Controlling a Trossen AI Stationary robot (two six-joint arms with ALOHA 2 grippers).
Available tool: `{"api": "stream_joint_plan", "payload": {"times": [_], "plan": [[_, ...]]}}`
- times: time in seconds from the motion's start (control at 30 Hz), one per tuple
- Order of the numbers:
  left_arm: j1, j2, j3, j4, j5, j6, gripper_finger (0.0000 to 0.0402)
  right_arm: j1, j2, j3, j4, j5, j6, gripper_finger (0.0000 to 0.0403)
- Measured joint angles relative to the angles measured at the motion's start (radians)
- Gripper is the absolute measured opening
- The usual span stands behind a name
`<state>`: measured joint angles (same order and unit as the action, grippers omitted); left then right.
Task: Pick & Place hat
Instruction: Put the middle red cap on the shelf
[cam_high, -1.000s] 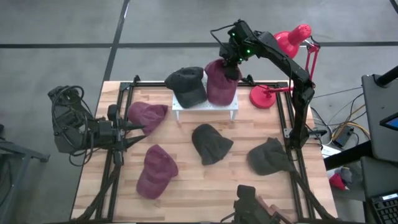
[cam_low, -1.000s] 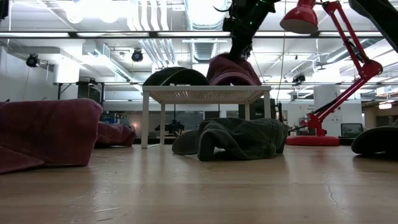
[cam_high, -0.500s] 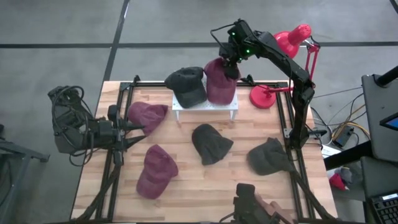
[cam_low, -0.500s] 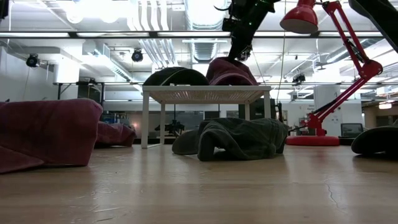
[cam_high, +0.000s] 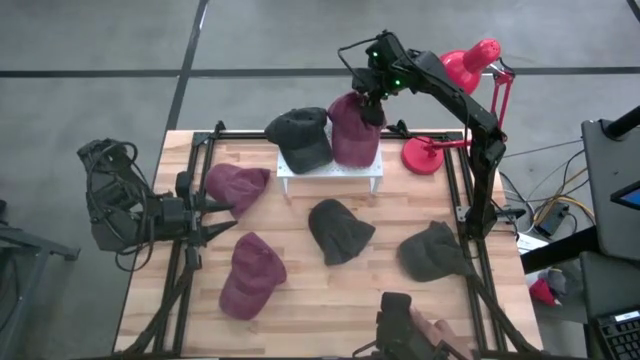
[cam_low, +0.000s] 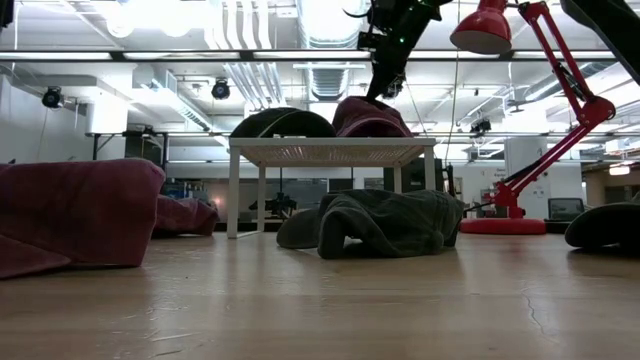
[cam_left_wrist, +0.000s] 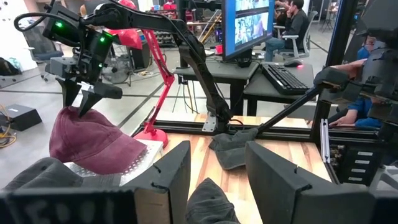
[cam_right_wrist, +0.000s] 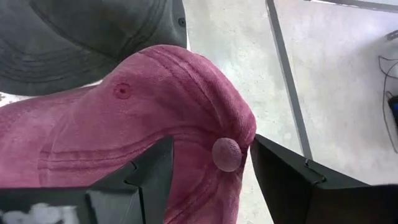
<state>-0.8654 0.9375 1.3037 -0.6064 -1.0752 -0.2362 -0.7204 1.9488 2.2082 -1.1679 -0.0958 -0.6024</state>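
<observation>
On the near part of the light wooden slatted table (cam_high: 300, 310) lie a maroon cloth cap (cam_high: 250, 275) at the left, a dark grey cloth cap (cam_high: 338, 230) in the middle and another dark grey cap (cam_high: 432, 252) at the right. The left gripper (cam_high: 215, 217) waits at the table's left edge beside a second maroon cap (cam_high: 238, 186), its fingers apart and empty. Farther back stands a small white perforated rack (cam_high: 330, 172) bearing a dark grey cap (cam_high: 300, 138) on its left and the maroon baseball cap (cam_high: 352, 130) on its right — the right gripper (cam_high: 372, 106) hangs at that cap's far end, fingers spread either side of its crown button, not clamped. A red desk lamp (cam_high: 440, 140) stands just right of the rack.
</observation>
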Motion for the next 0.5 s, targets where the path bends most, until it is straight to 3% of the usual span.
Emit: {"api": "stream_joint_plan", "payload": {"times": [0.5], "plan": [[0.0,0.0,0.0,0.002,0.0,-0.004,0.0152,-0.001,0.0,0.0,0.013,0.076,-0.054,0.0236]]}}
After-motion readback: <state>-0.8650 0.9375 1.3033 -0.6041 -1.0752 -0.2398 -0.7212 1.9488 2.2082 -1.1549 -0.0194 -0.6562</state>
